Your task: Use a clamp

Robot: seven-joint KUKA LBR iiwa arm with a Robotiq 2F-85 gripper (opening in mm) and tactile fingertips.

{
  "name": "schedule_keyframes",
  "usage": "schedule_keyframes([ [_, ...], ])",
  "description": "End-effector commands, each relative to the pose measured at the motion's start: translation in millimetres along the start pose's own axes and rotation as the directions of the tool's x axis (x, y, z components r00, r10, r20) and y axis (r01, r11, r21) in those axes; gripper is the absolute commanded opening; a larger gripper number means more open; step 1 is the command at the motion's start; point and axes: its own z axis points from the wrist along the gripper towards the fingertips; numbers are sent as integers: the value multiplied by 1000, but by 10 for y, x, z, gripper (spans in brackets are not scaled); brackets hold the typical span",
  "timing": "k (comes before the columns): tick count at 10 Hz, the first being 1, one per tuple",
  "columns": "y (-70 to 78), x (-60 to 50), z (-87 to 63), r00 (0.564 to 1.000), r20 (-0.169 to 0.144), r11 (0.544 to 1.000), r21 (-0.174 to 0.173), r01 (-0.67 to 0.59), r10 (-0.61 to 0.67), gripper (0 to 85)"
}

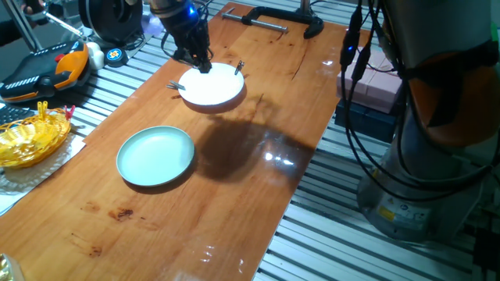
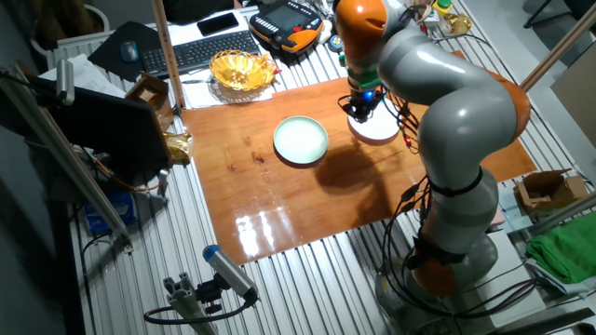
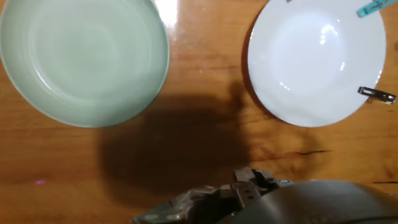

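We are hovering our gripper (image 1: 205, 66) over the far rim of the white plate (image 1: 212, 84); whether its jaws are apart or together, we cannot tell. The clamp (image 3: 376, 94) is sitting on that plate's rim, untouched. We are judging all of the task as remaining: approaching, gripping and squeezing.

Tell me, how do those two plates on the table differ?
The green plate is pale mint; the white plate is glossy white. The green plate holds nothing, while the white plate carries a small dark clamp on its rim and a teal stick at its edge. The green one looks slightly wider. Both are round and lie flat on the wooden table.
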Motion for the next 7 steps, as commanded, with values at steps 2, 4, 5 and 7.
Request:
schedule_keyframes([
  [2,-303,-53,-5,999,11,999,-13,39,-39,7],
  [4,-720,-80,148,997,31,995,-64,75,-73,7],
  [5,-891,-82,195,996,32,993,-81,84,-82,7],
  [7,-1173,-81,212,996,32,992,-90,86,-84,7],
])
